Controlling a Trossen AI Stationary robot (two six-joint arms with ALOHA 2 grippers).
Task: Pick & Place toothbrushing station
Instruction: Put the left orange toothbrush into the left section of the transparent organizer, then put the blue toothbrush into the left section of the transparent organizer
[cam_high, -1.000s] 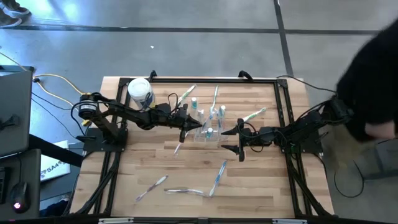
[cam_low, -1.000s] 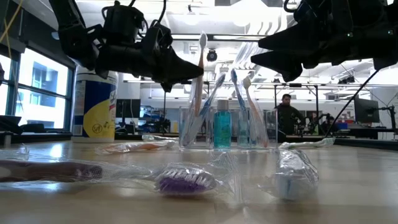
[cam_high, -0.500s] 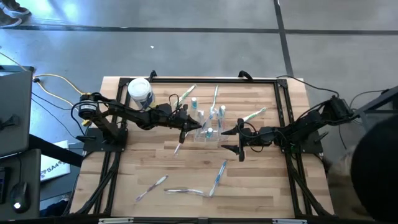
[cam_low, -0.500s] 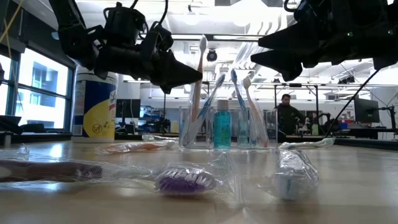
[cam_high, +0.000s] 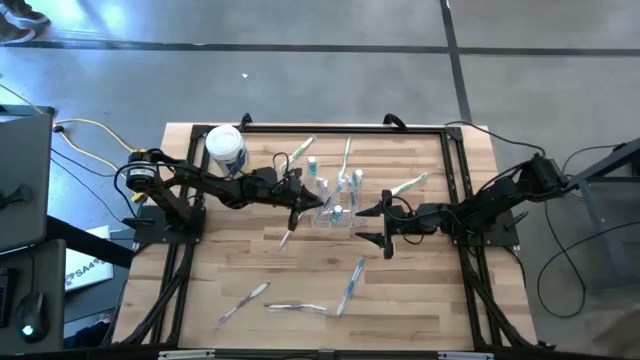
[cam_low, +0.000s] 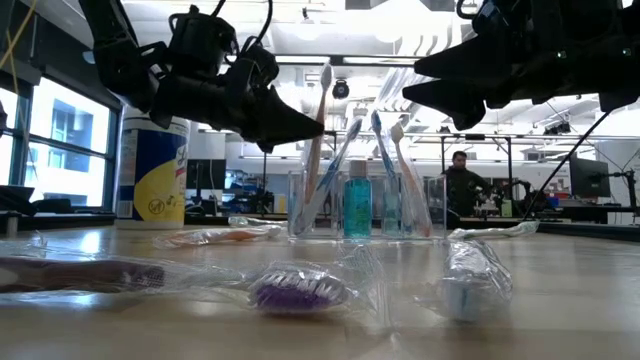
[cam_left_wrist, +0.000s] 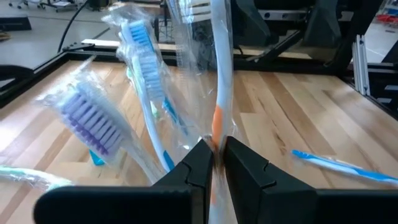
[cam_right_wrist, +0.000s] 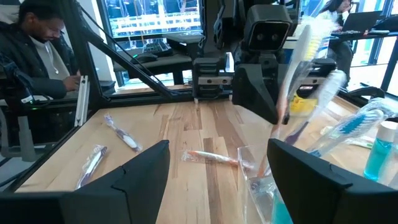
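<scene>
The toothbrushing station (cam_high: 335, 200) is a clear boxy holder at mid-table, with several brushes and a teal bottle (cam_low: 357, 205) standing in it. My left gripper (cam_high: 303, 207) reaches in level from the table's left and is shut on a wrapped white-and-orange toothbrush (cam_low: 320, 120) that stands in the station (cam_low: 365, 210). My right gripper (cam_high: 368, 226) hangs open just right of the station, above the table, with nothing between its fingers (cam_right_wrist: 143, 174). My left gripper (cam_left_wrist: 214, 152) pinches the toothbrush's handle (cam_left_wrist: 216, 121), through its clear wrap, between the two fingers. The fingers come level from the table's left and lie across the handle. The brush stands nearly upright, head up, its lower end down in the station.
A white tub with a yellow label (cam_high: 225, 148) stands at the far left. Loose wrapped toothbrushes lie near the front edge (cam_high: 350, 285), (cam_high: 243, 300) and at the far side (cam_high: 408, 185). A person (cam_right_wrist: 37, 37) sits beyond the table's left.
My left gripper has tipped its fingertips slightly down while staying at the brush. A person's dark shape at the table's right edge has moved out of the high view.
</scene>
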